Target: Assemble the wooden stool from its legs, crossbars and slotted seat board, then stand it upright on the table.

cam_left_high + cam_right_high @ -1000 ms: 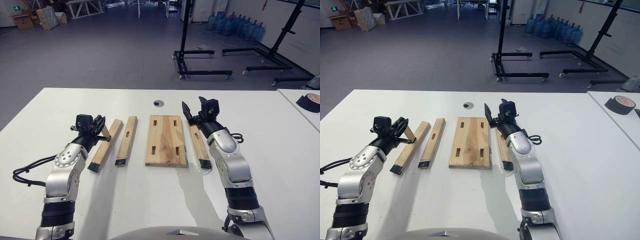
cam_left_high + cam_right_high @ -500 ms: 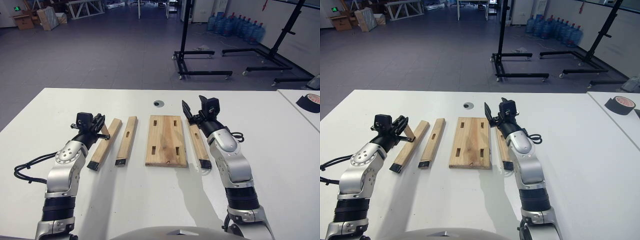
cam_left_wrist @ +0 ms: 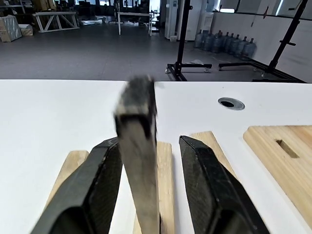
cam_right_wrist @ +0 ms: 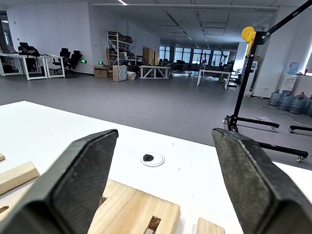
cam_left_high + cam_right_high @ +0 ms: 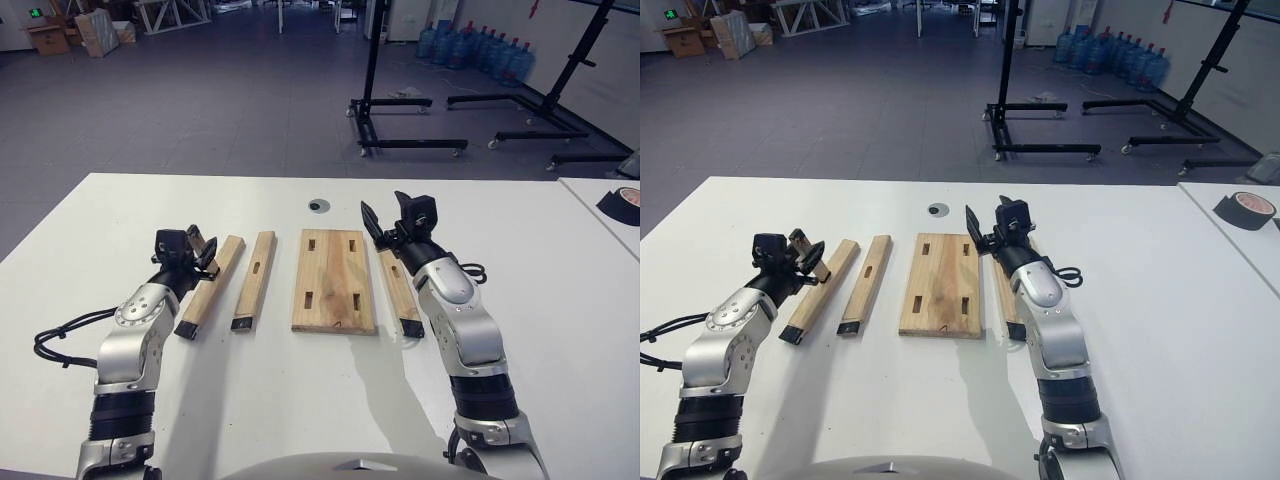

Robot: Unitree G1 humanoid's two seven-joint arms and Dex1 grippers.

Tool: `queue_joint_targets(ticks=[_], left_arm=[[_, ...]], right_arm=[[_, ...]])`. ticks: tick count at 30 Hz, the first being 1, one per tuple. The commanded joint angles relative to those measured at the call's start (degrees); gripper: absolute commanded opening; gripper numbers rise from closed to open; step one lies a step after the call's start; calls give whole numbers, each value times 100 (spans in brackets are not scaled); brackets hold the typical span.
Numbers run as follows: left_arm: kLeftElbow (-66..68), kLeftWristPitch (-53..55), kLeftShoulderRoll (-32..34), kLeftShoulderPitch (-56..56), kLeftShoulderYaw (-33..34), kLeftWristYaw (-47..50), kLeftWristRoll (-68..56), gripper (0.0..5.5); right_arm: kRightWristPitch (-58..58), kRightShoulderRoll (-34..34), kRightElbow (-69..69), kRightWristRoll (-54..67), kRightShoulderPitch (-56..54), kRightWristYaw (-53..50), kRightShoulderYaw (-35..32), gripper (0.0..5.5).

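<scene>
- Now, the seat board (image 5: 334, 280) is seen lying flat on the white table (image 5: 300, 400) in the middle of the frame, its four slots facing up.
- Just left of the board, the slotted leg (image 5: 252, 281) is laid lengthwise, with its black foot toward the bottom of the frame.
- Further left again, the plain leg (image 5: 207, 287) is laid at a slight angle. It is set beside the slotted leg but apart from it, black foot also toward the bottom of the frame.
- Left of centre, a short wooden piece (image 3: 139, 126) is loose between the left gripper's open fingers. It is tilted up off the table, over the far end of the plain leg, with its dark end uppermost.
- From the left wrist, the piece is seen leaning against one finger (image 3: 92, 180), with the two legs lying on the table behind it.
- Along the board's right edge, the third leg (image 5: 398, 290) is laid lengthwise, and part of it is covered by the right arm.
- Over the far end of that leg, near the board's upper right corner, the right gripper (image 5: 388, 218) is held with its fingers spread wide.
- Toward the top of the table, a round hole (image 5: 318, 206) is seen just beyond the board.
- At the right edge of the frame a tape roll (image 5: 622, 202) is spotted, and at lower left a black cable (image 5: 60, 340) loops out from the left arm.
</scene>
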Motion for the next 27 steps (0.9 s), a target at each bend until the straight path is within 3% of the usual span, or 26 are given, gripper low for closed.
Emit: queue_joint_targets(ticks=[1, 9, 15, 20, 24, 27], left_arm=[[-290, 504, 201, -424, 212, 183, -86, 196], [-171, 890, 560, -1604, 706, 346, -301, 196], [468, 540, 422, -2434, 1013, 192, -760, 196], [697, 197, 143, -2034, 672, -102, -789, 196], [2457, -169, -278, -1409, 290, 28, -274, 196], [2931, -527, -491, -1412, 275, -38, -330, 196]], right_arm=[[136, -24, -108, 17, -104, -62, -91, 354], [94, -20, -75, -2, -180, -81, -93, 354], [39, -24, 28, -33, -364, -33, -22, 354], [26, -87, 72, -40, -370, 6, -35, 354], [-16, -147, 199, 18, -497, 158, -8, 354], [3, -218, 134, 128, -445, 285, -95, 354]])
